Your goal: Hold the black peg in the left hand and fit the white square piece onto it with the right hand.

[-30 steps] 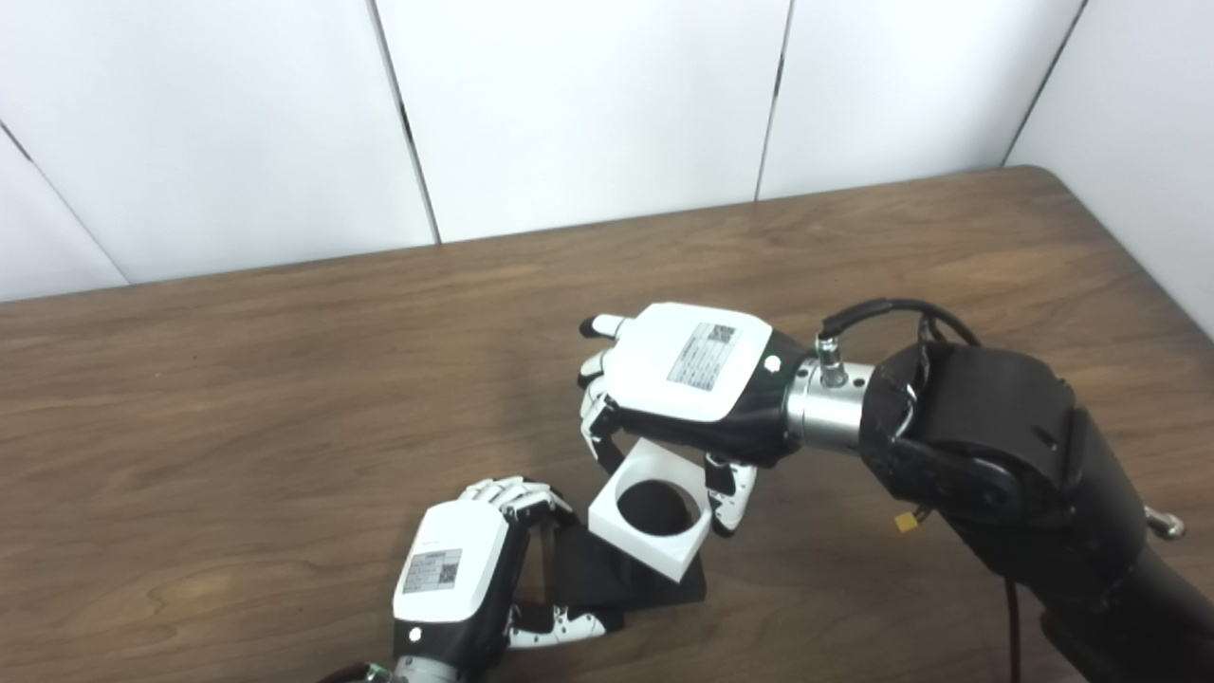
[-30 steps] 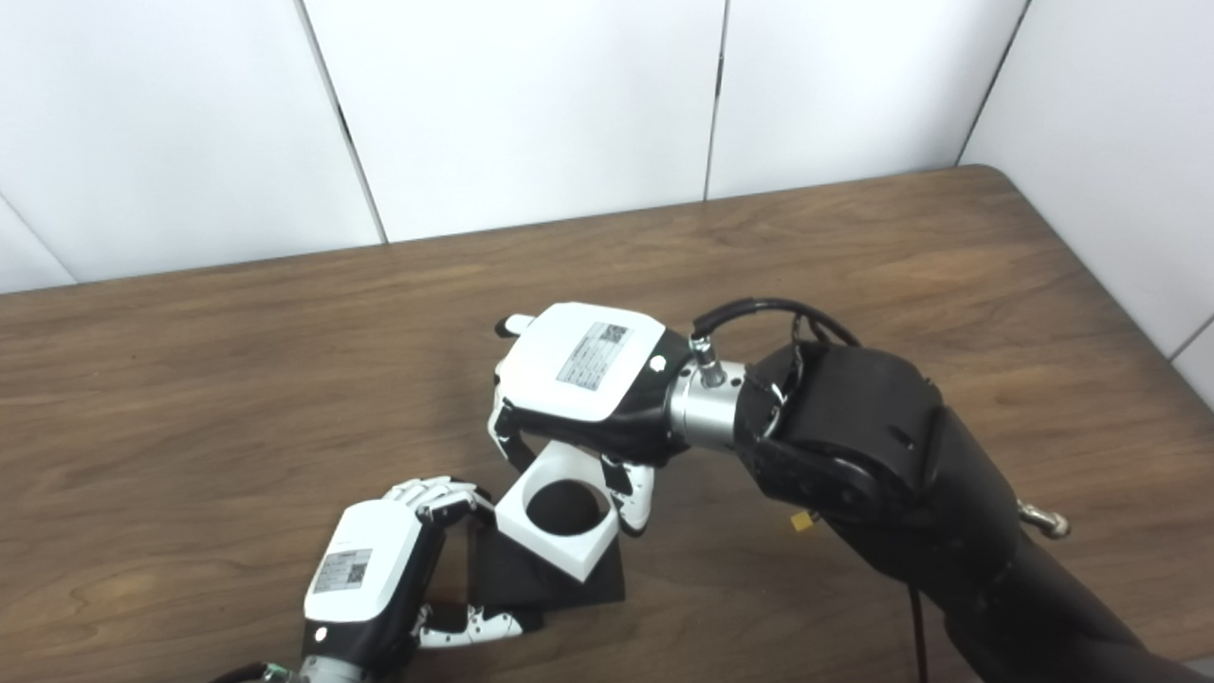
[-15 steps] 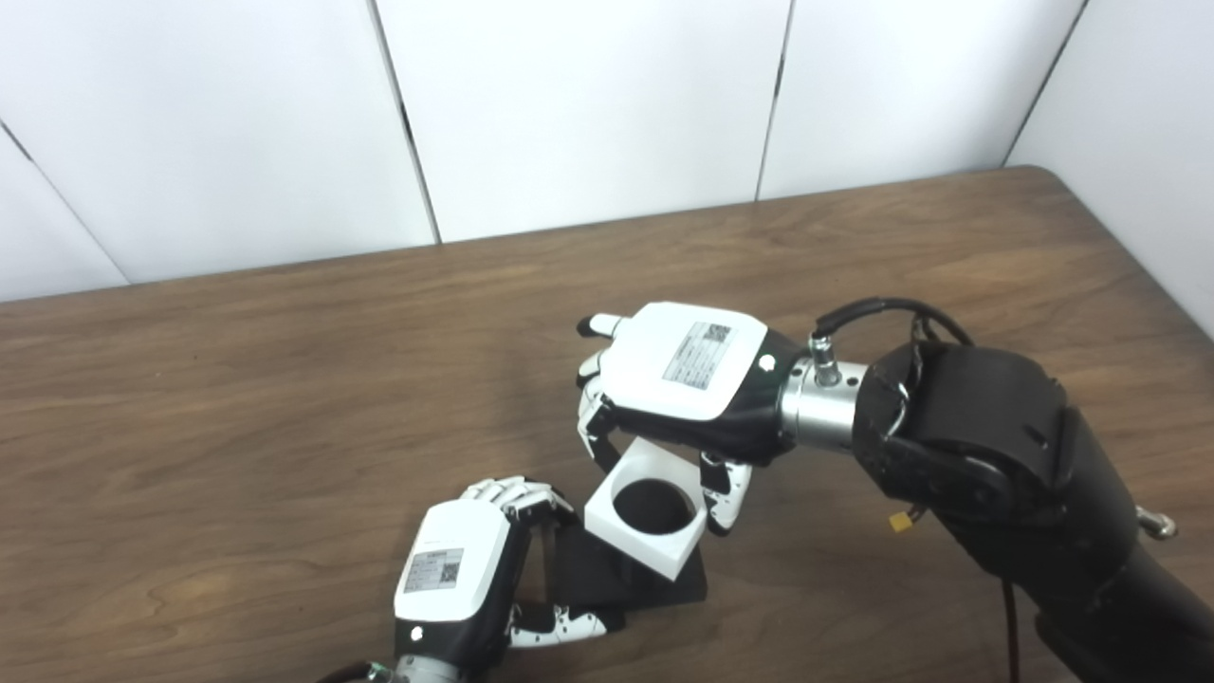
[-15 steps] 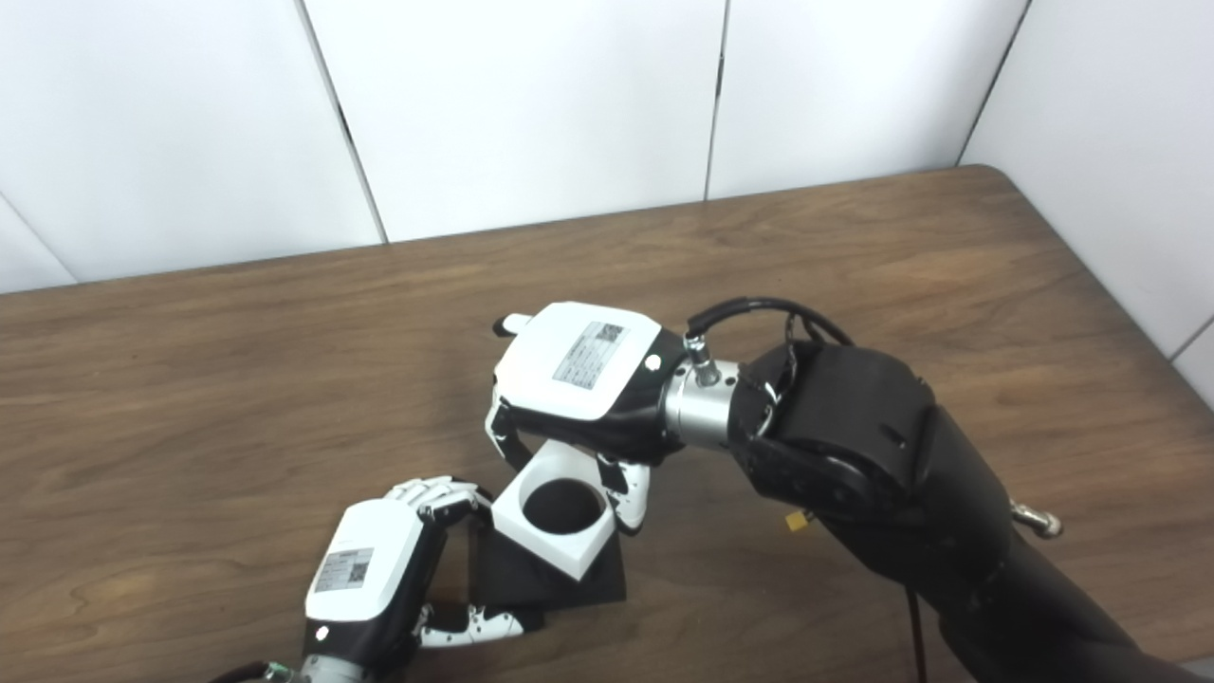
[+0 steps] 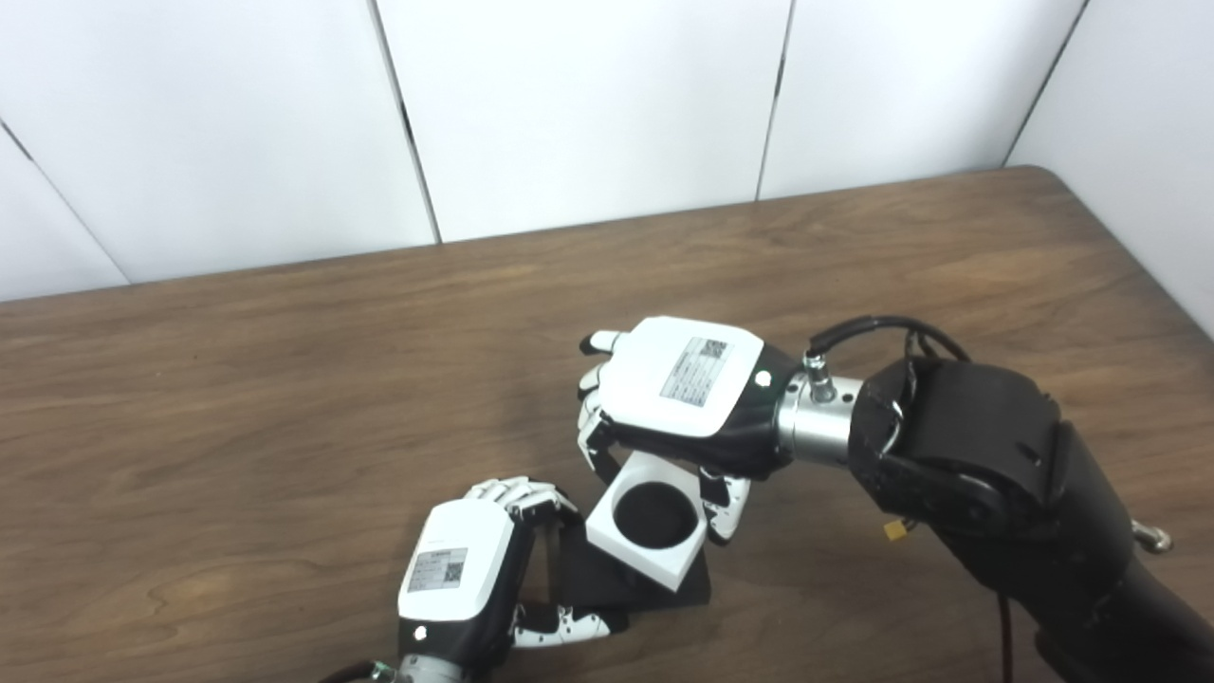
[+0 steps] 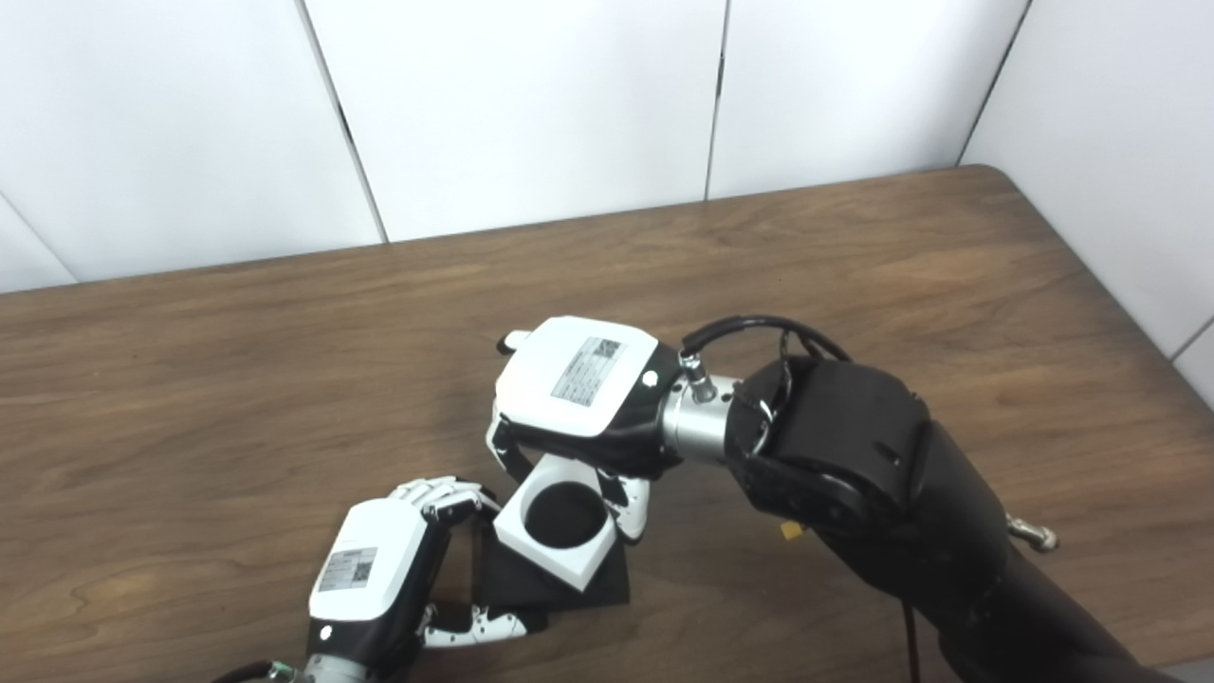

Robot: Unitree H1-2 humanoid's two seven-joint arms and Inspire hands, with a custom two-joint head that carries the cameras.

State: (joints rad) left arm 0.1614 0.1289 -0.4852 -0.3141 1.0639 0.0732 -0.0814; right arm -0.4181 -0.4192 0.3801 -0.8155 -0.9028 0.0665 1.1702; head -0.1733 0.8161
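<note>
The white square piece has a round hole that shows black inside. My right hand is shut on it from above, fingers on its far corner and thumb on its right side. Under the piece lies the black peg part, of which the flat square base shows; the peg's top shows through the hole. My left hand is shut on the left edge of that base, near the table's front edge. The white piece sits slightly tilted over the base.
A brown wooden table carries the work, with white wall panels behind it. The table's right edge runs beside a wall. My right forearm crosses the lower right of the table.
My right hand has sunk a little with the white piece, bringing it lower over the black base. The left hand has stayed where it was.
</note>
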